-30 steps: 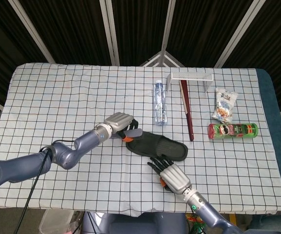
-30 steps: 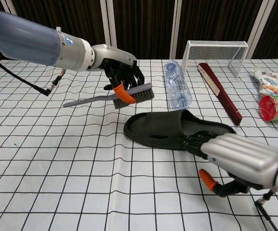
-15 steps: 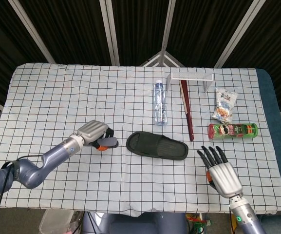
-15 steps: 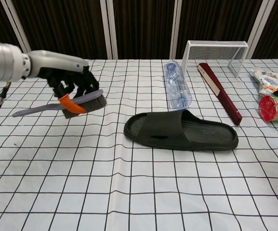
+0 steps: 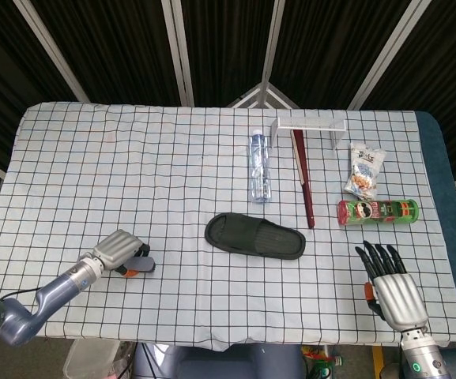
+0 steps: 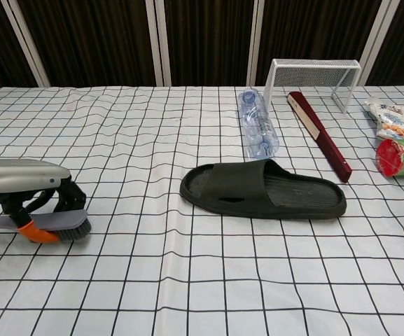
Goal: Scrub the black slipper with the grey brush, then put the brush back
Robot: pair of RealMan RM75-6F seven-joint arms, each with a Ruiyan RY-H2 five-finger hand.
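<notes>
Near table's left edge, left robot hand [image 6: 26, 183] gripping grey brush [image 6: 65, 225]

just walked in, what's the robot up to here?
The left hand holds the grey brush low at the near left of the table, bristles at or near the cloth, well clear of the black slipper lying mid-table. The right hand hangs open at the near right edge, fingers spread, holding nothing. It looks like the put-back step.

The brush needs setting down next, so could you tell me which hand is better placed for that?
Left. The left hand already holds the brush low at the tablecloth. The right hand is open, near the opposite front corner, holding nothing.
</notes>
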